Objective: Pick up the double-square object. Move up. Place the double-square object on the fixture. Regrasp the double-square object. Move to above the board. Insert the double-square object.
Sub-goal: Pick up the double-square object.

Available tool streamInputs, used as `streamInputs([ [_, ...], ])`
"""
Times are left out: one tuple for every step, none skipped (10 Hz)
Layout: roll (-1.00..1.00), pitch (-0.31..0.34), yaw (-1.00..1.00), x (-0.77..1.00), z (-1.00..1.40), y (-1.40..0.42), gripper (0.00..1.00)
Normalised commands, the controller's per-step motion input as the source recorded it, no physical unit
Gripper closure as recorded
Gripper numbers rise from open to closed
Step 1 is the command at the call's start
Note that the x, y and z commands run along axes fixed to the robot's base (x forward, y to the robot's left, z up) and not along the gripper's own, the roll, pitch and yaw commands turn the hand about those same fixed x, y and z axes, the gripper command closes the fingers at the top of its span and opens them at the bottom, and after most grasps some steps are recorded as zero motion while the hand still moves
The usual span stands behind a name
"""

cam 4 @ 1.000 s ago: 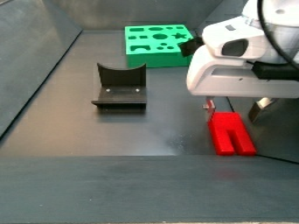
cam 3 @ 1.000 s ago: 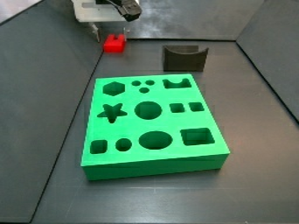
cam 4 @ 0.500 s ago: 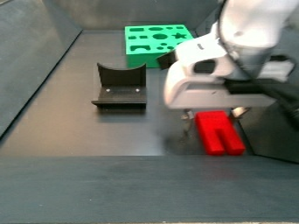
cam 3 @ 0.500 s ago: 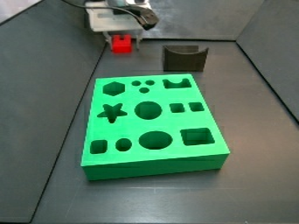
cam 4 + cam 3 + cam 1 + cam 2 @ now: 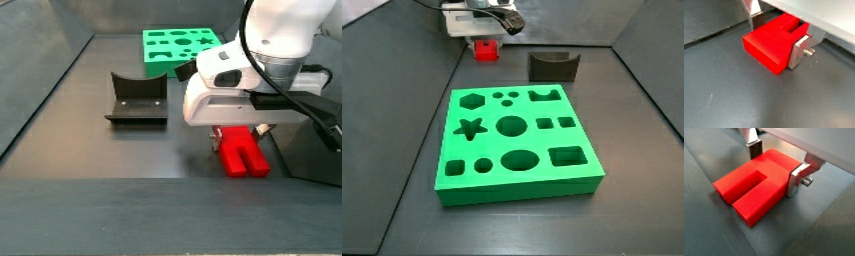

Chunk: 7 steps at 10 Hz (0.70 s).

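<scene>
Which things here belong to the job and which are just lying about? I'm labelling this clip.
Job:
- double-square object, between the gripper jaws on the floor
- fixture, unoccupied
- board, holes unfilled

Lying about:
- nothing else shows in either side view

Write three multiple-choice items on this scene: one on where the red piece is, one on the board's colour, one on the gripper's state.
1. Where is the double-square object?
A. in a board hole
B. between the gripper's fingers
C. on the fixture

2. What colour is the board?
A. green
B. blue
C. yellow

3. How is the gripper?
A. wide open, empty
B. out of view
C. closing on the red piece

Key: 1 B, silver fingers flank it in both wrist views, away from the fixture; 2 A, bright green in both side views; 3 C, pads are closing in on its sides.
</scene>
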Motion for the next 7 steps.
streamInputs([
  [0.0,0.0,0.0,0.0,0.0,0.0,1.0],
  [0.0,0.0,0.0,0.0,0.0,0.0,1.0],
  [0.0,0.0,0.0,0.0,0.0,0.0,1.0],
  [0.0,0.0,0.0,0.0,0.0,0.0,1.0],
  [0.0,0.0,0.0,0.0,0.0,0.0,1.0],
  [0.0,0.0,0.0,0.0,0.0,0.0,1.0],
  [0.0,0.0,0.0,0.0,0.0,0.0,1.0],
])
